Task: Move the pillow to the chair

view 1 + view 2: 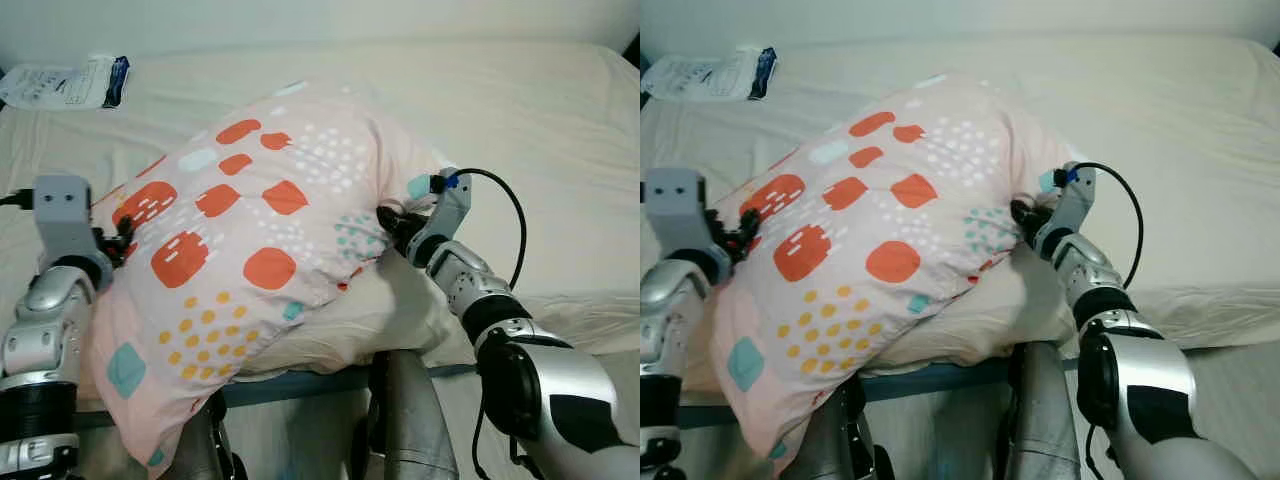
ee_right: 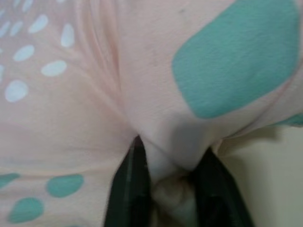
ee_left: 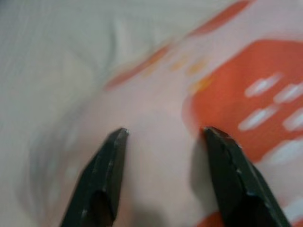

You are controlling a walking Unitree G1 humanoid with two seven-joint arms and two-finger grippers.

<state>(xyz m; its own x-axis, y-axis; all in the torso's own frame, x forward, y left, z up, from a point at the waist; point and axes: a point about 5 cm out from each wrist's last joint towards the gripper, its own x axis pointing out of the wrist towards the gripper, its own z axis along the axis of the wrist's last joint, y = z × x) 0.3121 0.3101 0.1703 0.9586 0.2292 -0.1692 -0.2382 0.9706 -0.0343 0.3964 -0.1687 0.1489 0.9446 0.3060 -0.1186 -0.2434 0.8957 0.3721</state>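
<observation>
A large pink pillow [image 1: 250, 230] with orange, teal and white spots is held tilted above the near edge of the bed, its lower corner hanging down past the edge. My right gripper [image 1: 390, 225] is at the pillow's right side; in the right wrist view a fold of pink fabric [image 2: 161, 127] is pinched in this gripper [image 2: 173, 156]. My left gripper [image 1: 120, 240] moves just over the pillow's left edge. In the left wrist view this gripper [image 3: 165, 135] has its fingers apart, with the pillow cloth [image 3: 156, 113] bulging just beyond them.
The bed [image 1: 560, 150] has a cream sheet and stretches away ahead. A clear plastic package [image 1: 65, 82] lies at its far left corner. Rumpled cream bedding [image 1: 400, 310] lies under the pillow at the near edge. My legs [image 1: 410, 420] stand against the bed frame [image 1: 300, 385].
</observation>
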